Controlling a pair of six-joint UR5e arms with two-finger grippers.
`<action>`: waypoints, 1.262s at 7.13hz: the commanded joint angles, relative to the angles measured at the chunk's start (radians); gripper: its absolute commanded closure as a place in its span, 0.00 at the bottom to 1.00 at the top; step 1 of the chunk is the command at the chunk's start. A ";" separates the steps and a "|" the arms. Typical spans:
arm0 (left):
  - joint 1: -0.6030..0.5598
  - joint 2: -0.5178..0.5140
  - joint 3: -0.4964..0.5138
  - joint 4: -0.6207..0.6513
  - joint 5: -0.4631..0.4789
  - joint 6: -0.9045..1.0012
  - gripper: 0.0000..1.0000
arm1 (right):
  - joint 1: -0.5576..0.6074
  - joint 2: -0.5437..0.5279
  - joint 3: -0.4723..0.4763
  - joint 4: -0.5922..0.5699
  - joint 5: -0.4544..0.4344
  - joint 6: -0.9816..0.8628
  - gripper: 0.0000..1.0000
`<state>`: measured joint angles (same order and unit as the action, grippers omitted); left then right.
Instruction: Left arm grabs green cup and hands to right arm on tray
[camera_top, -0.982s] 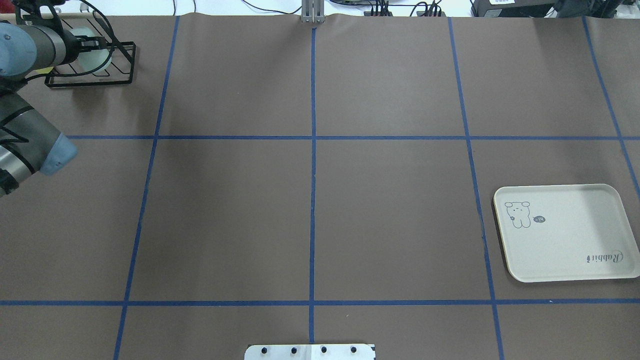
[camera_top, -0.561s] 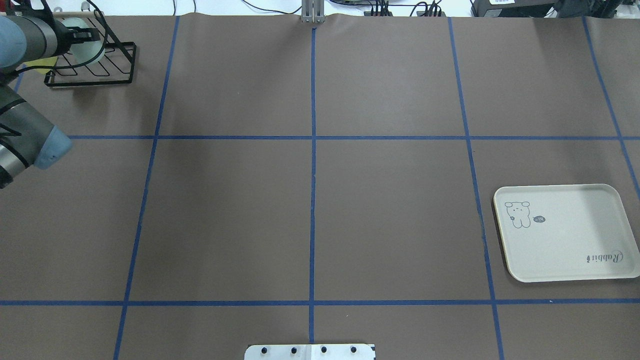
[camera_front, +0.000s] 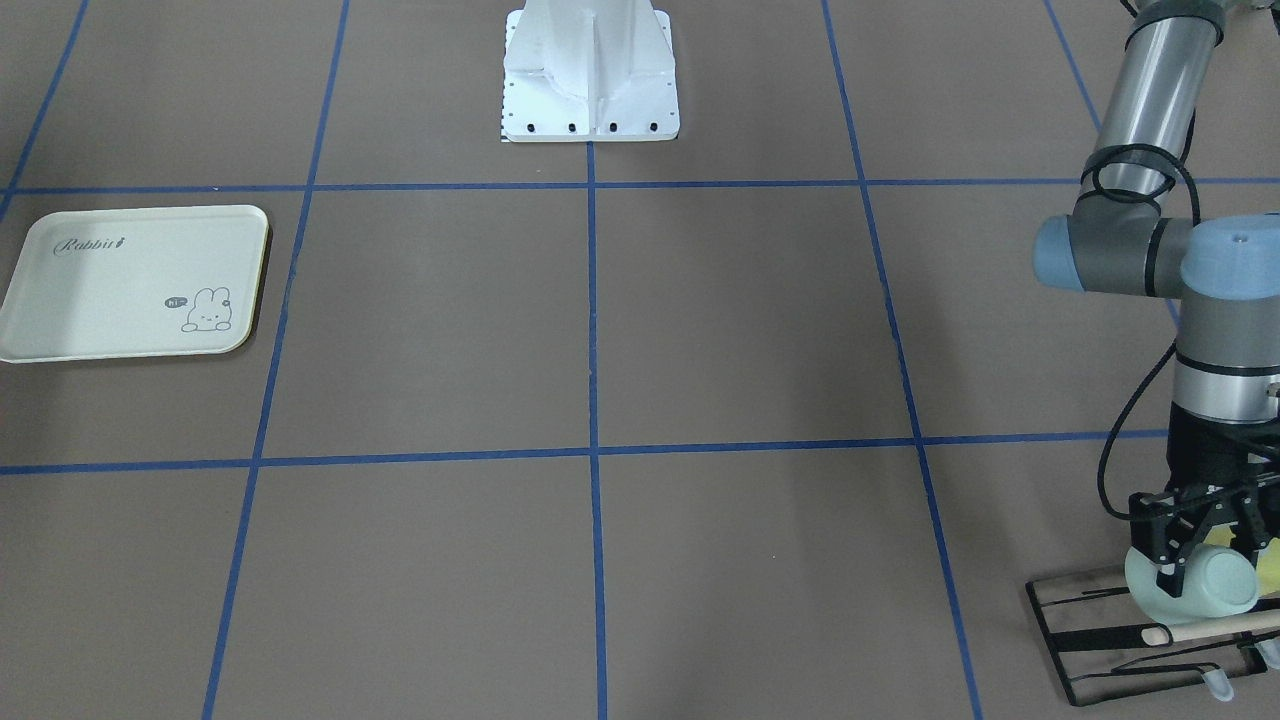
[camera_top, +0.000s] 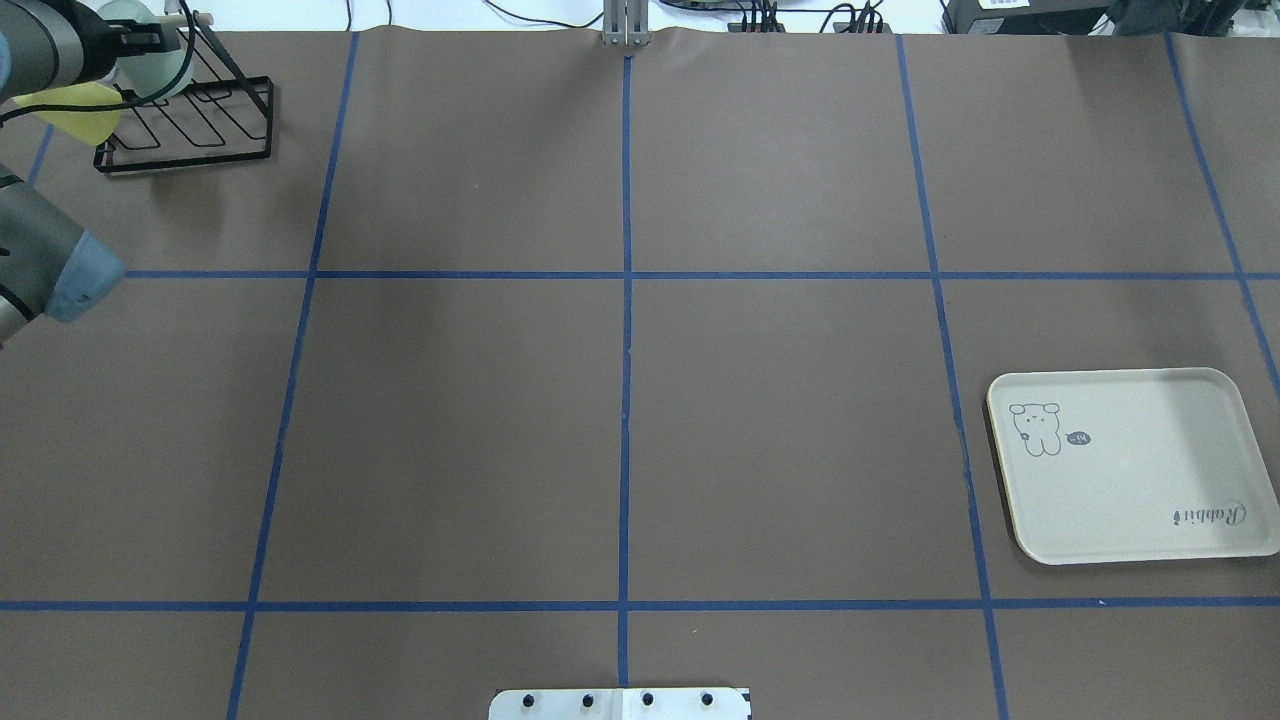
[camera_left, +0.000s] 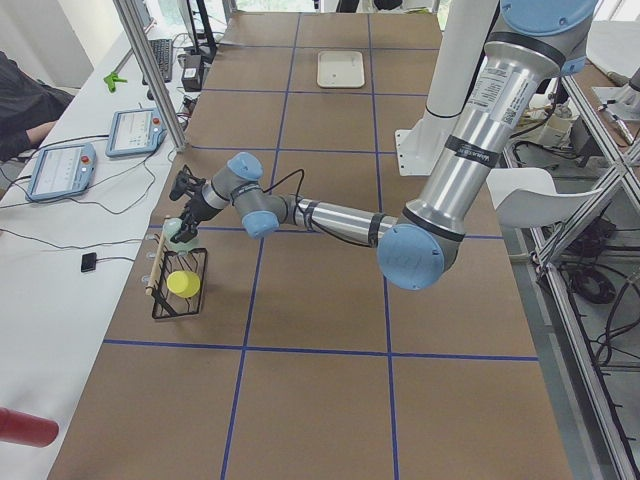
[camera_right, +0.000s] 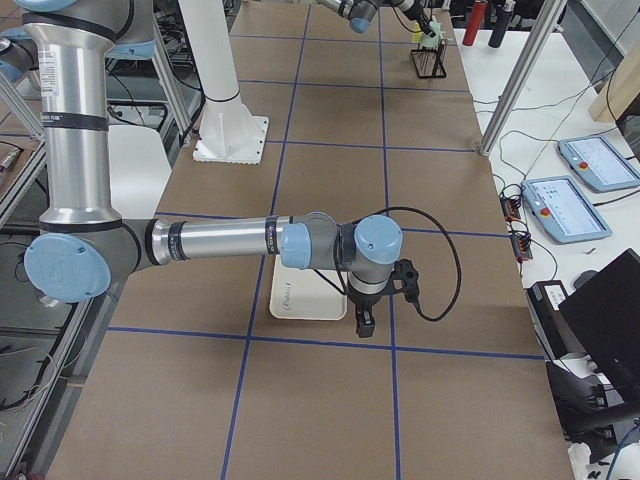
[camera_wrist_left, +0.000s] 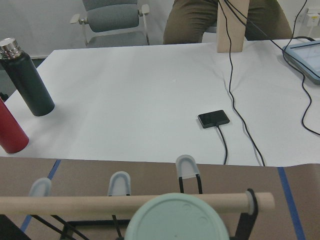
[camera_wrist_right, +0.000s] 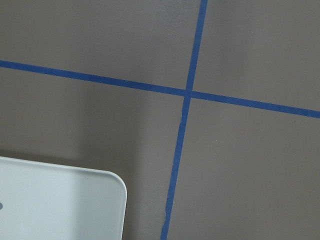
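My left gripper (camera_front: 1200, 558) is shut on the pale mint-green cup (camera_front: 1195, 588), which lies on its side over the black wire rack (camera_front: 1100, 640) at the table's far left corner. In the overhead view the gripper (camera_top: 148, 40) and the cup (camera_top: 165, 68) sit at the top left. The left wrist view shows the cup's round base (camera_wrist_left: 175, 220) just in front of the rack's wooden dowel (camera_wrist_left: 125, 204). The cream tray (camera_top: 1130, 465) lies empty at the right. My right gripper (camera_right: 365, 326) hangs by the tray's corner (camera_wrist_right: 75, 200); it is open.
A yellow-green cup (camera_top: 85, 112) sits in the rack (camera_top: 200, 130) beside the mint one. The white robot base (camera_front: 590, 70) stands at the table's middle edge. Beyond the rack, a black bottle (camera_wrist_left: 27, 80) and a red bottle (camera_wrist_left: 10, 135) stand on a white side table.
My left gripper has moved with the mint cup towards the far left corner, up out of the rack. The yellow-green cup now shows more. The tray has not moved.
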<state>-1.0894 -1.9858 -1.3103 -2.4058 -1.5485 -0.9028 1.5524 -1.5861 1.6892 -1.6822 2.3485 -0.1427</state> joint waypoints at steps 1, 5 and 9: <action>-0.004 0.027 -0.071 0.010 -0.001 0.001 0.70 | 0.002 0.000 0.000 -0.001 0.002 0.000 0.01; -0.084 0.024 -0.128 0.011 0.001 0.001 0.72 | 0.000 0.012 0.037 0.004 0.005 0.003 0.01; -0.080 -0.010 -0.125 0.014 0.004 -0.178 0.72 | -0.048 0.090 -0.095 0.371 -0.012 0.249 0.01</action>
<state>-1.1723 -1.9848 -1.4364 -2.3922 -1.5444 -0.9905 1.5124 -1.5282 1.6610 -1.4709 2.3405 -0.0153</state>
